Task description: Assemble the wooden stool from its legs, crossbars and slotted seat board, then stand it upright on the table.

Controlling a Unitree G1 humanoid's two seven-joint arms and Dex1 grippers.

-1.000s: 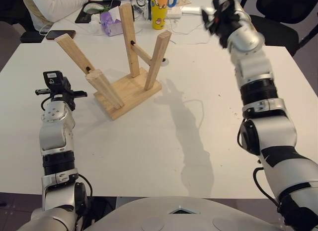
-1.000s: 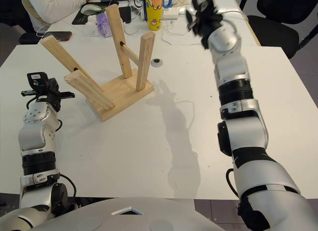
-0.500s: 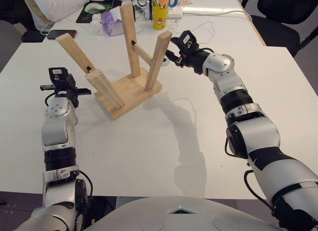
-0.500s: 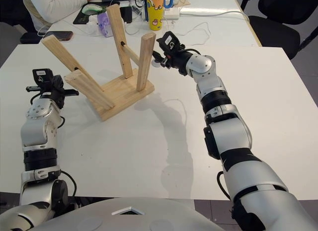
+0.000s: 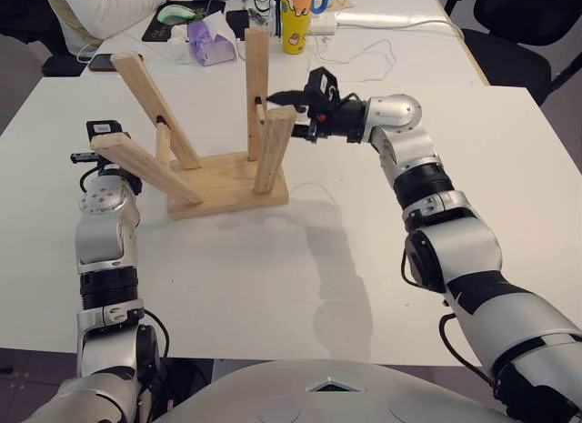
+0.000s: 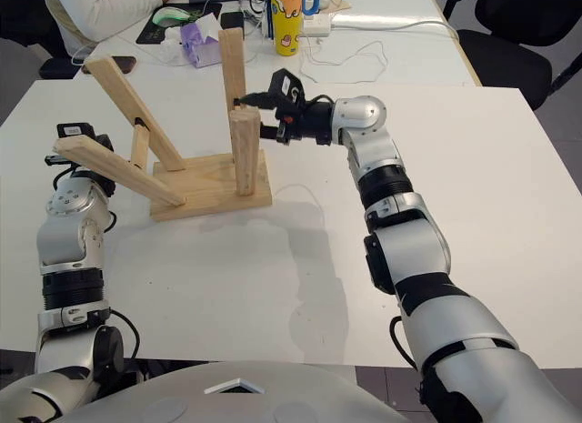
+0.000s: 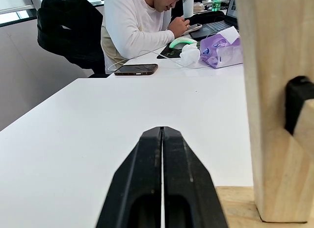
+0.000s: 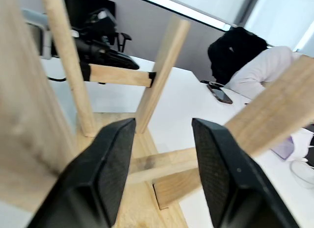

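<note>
On the wide white table [image 5: 364, 250] the pale wooden stool [image 5: 257, 86] stands upside down near the far left side, its flat seat board [image 5: 227, 179] lying on the tabletop and its four square legs [image 5: 155, 100] pointing up, two of them leaning out to the left. My right gripper [image 5: 289, 114] hovers released, fingers spread, at the top of the nearer right leg [image 5: 273, 150]. My left gripper [image 7: 162, 139] is clenched on nothing just beside the leftmost leg [image 5: 136, 162].
</note>
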